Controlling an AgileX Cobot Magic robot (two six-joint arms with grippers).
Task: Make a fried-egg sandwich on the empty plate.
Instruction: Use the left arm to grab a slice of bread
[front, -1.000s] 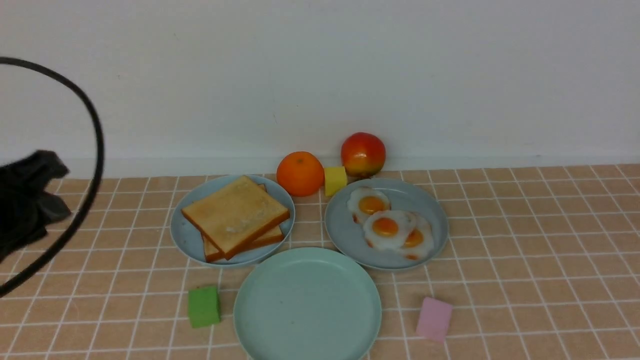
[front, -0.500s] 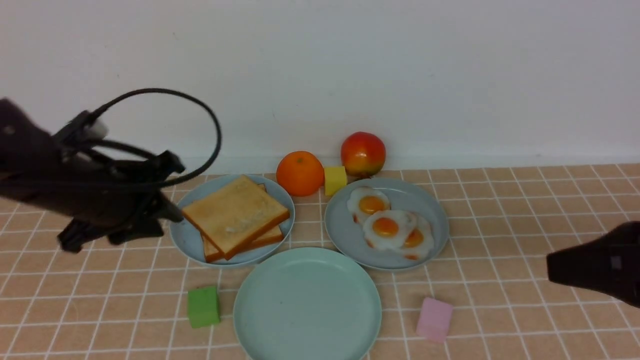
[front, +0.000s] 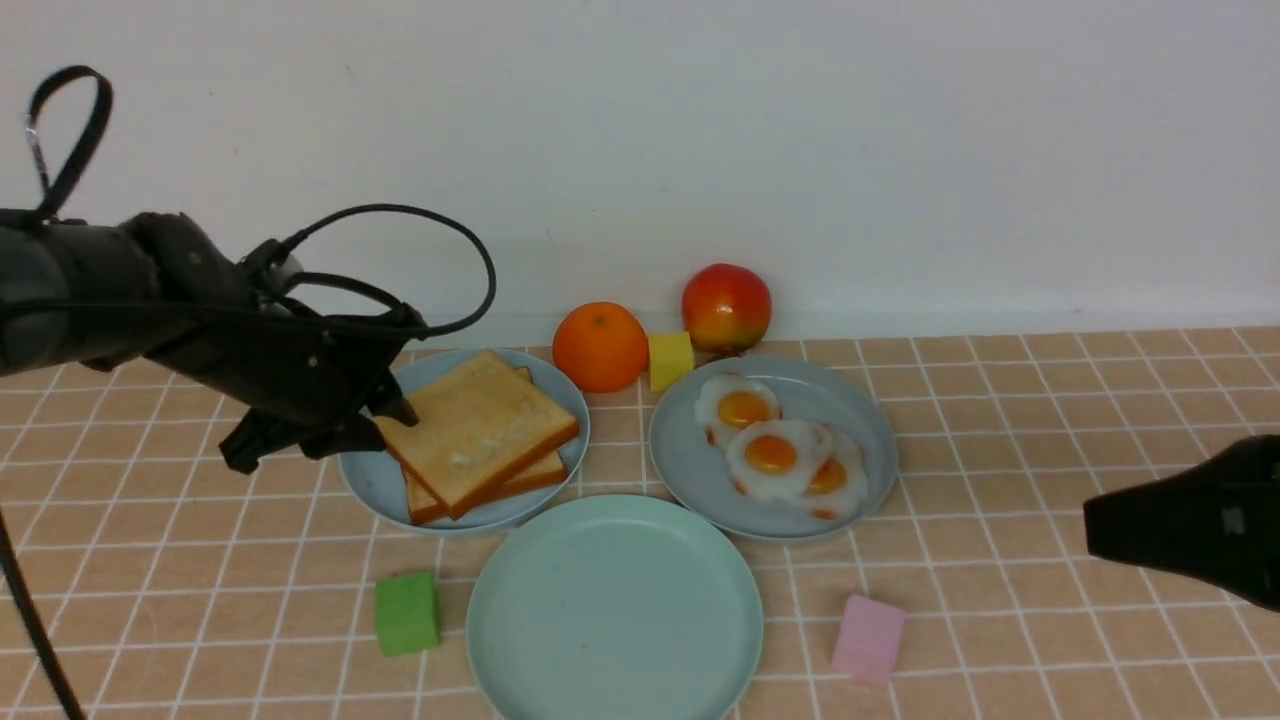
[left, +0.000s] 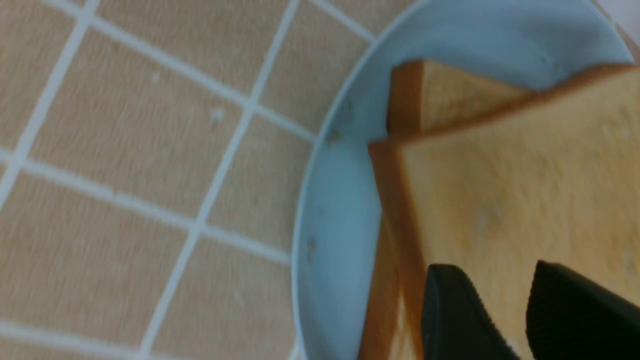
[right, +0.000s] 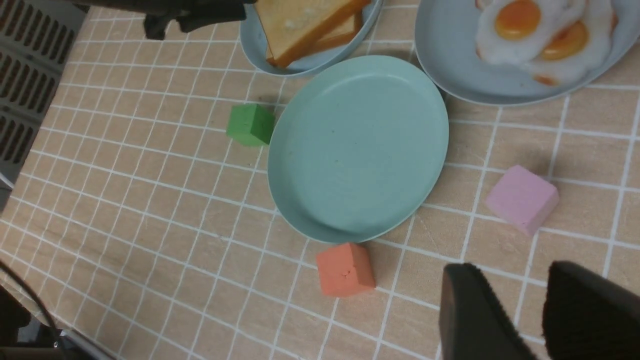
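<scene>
The mint-green plate (front: 615, 610) (right: 357, 145) lies bare at the front centre. Behind it on the left, two toast slices (front: 470, 430) (left: 515, 190) (right: 305, 20) are stacked on a sky-blue plate (front: 365, 470). Behind it on the right, three fried eggs (front: 775, 455) (right: 535, 35) overlap on a grey-blue plate (front: 860, 420). My left gripper (front: 392, 412) (left: 492, 270) is open, its tips over the top slice's left corner, with nothing between them. My right gripper (front: 1092, 528) (right: 512, 267) hangs open above the tablecloth at the right, near a pink cube.
An orange (front: 600, 347), a yellow cube (front: 670, 361) and an apple (front: 726, 308) stand by the back wall. A green cube (front: 407, 612) lies left of the mint plate, a pink cube (front: 868, 637) right of it, and an orange-red cube (right: 345, 270) at its near rim.
My left arm has swung in from the left edge to the toast's left corner. My right gripper came into view at the right edge and has stayed there.
</scene>
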